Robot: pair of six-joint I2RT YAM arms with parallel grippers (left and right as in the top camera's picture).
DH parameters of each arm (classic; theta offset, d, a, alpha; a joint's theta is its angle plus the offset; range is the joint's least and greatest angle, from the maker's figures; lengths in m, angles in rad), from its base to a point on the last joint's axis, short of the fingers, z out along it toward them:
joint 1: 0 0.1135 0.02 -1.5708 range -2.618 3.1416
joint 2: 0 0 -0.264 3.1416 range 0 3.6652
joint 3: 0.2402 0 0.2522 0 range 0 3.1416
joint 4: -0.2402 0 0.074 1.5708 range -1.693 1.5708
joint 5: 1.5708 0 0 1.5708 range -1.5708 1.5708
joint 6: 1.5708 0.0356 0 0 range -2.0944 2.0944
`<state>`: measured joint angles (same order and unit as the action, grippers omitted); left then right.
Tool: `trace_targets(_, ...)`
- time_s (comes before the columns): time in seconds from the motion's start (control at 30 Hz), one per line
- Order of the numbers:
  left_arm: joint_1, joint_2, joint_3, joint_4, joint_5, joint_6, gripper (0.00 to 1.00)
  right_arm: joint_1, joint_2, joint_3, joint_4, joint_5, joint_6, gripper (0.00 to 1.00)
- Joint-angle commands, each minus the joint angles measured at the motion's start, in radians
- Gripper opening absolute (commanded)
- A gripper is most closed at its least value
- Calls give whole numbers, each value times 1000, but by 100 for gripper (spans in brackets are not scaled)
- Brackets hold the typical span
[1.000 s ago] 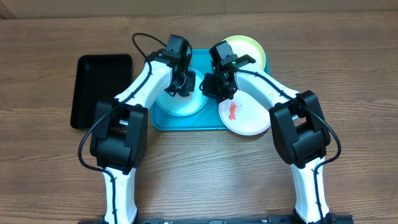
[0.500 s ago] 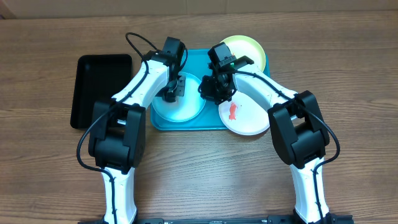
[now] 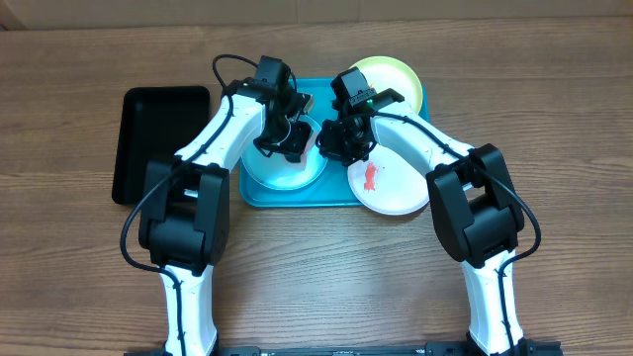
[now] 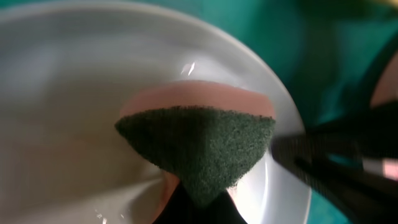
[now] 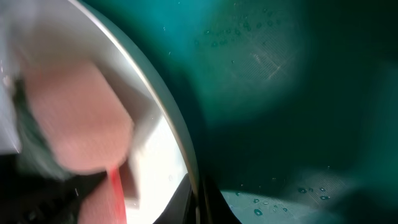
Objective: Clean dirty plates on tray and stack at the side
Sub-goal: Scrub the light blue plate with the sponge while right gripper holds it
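**Sponge on the light blue plate, both grippers closed**

Your light blue plate (image 3: pixel 282 176) lies on the turquoise tray (image 3: pixel 259 196), directly under the left gripper (image 3: pixel 287 138). That gripper is closed on a sponge (image 4: pixel 196 146), its green scouring face towards the wrist camera and its pink body beneath, pressed onto the plate's inner surface.

Just to the right of it you have the right gripper (image 3: pixel 336 143), also closed. Its fingers are clamped on the right rim of the light blue plate, and in its wrist view the rim runs straight down between them. The two grippers sit close together over the middle of the tray.

Just beyond the right gripper, on its right, the white plate (image 3: pixel 396 193) overlaps the tray's right edge and carries a red smear (image 3: pixel 368 176). Behind the right gripper, the yellow-green plate (image 3: pixel 396 79) sits at the tray's far right corner.

Well to the left of the left gripper, a black tray (image 3: pixel 163 138) rests on the wooden table (image 3: pixel 554 119).
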<state>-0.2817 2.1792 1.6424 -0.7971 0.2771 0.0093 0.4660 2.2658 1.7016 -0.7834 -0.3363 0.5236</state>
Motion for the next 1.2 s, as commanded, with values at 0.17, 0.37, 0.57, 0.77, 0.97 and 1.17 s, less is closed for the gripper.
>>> trace_targets(0.17, 2, 26, -2, 96, -445, -218, 4, 3, 20, -12, 0, -10, 4, 4)
trace_targets(0.37, 2, 26, -2, -17, -542, -242, 4, 3, 20, -12, 0, -9, 4, 4)
trace_targets(0.57, -1, 26, -2, -225, -394, -131, 4, 3, 20, -12, 5, -9, 4, 4)
trace_targets(0.77, -1, 26, -2, -263, 6, 67, 4, 3, 20, -12, 7, -10, 4, 4)
trace_targets(0.97, -1, 26, -2, -136, 134, 9, 4, 3, 20, -12, 5, -10, 4, 4)
trace_targets(1.17, 2, 26, -2, 8, -57, -120, 4, 3, 20, -12, 2, -10, 4, 4)
